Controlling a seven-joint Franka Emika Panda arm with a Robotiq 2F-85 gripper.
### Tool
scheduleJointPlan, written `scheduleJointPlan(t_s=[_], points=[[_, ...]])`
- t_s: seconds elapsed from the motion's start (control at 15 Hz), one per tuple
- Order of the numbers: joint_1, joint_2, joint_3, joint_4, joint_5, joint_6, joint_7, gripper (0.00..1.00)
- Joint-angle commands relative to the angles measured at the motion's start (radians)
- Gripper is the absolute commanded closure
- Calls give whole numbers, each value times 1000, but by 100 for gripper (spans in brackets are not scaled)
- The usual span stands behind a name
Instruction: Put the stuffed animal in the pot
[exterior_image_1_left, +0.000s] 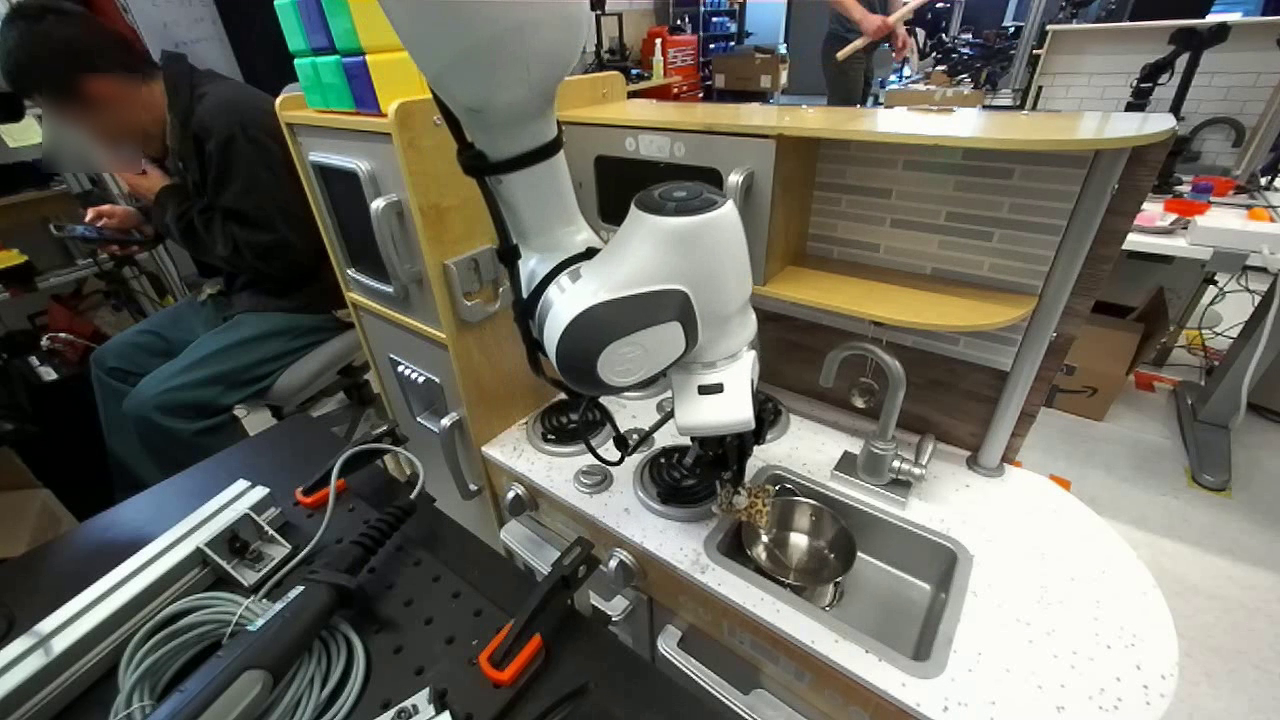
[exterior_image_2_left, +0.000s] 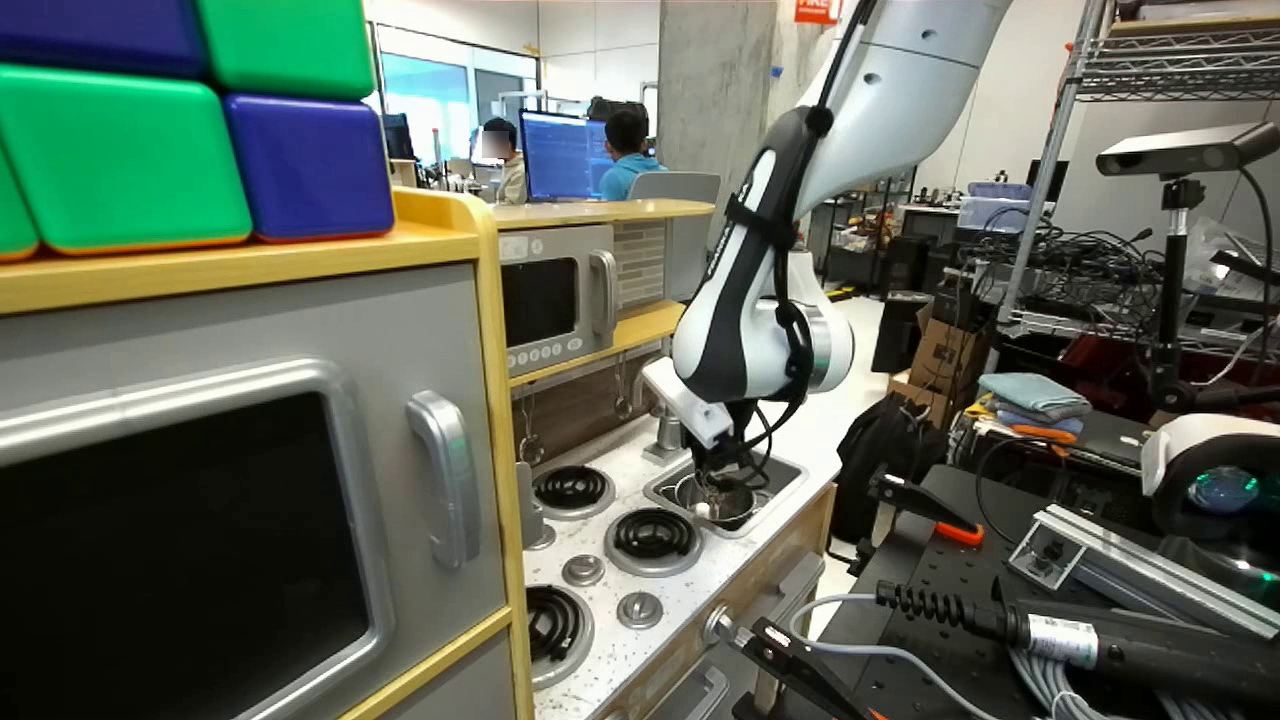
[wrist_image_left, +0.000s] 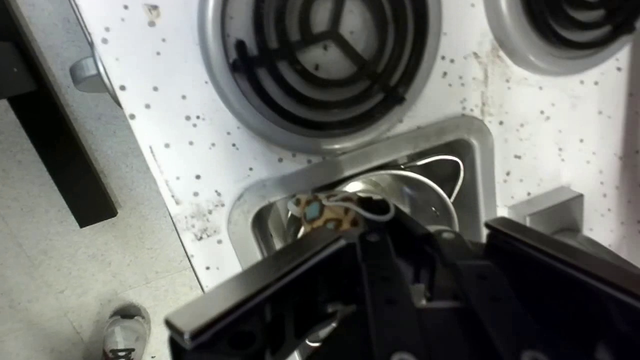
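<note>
Countertop (exterior_image_1_left: 1070, 600) speckled white, pot (exterior_image_1_left: 812, 548) in sink (exterior_image_1_left: 900, 600), hand (exterior_image_1_left: 736, 474) tight on stuffed animal (exterior_image_1_left: 746, 504), person (exterior_image_1_left: 235, 190) seated nearby.

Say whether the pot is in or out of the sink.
In. All three views show the pot within the sink.

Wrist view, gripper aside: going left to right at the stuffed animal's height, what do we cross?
Floor → black bar → floor again → white counter → left sink rim → stuffed animal → right side of the pot → right sink rim → white counter again → faucet base.
</note>
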Motion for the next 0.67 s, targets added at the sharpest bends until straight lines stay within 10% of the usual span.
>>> scheduleJointPlan(t_s=[0.0,0.6], points=[[-100,-75,58,-37,70,13,-42,99],[-80,4,-24,89,182,7,47,99]])
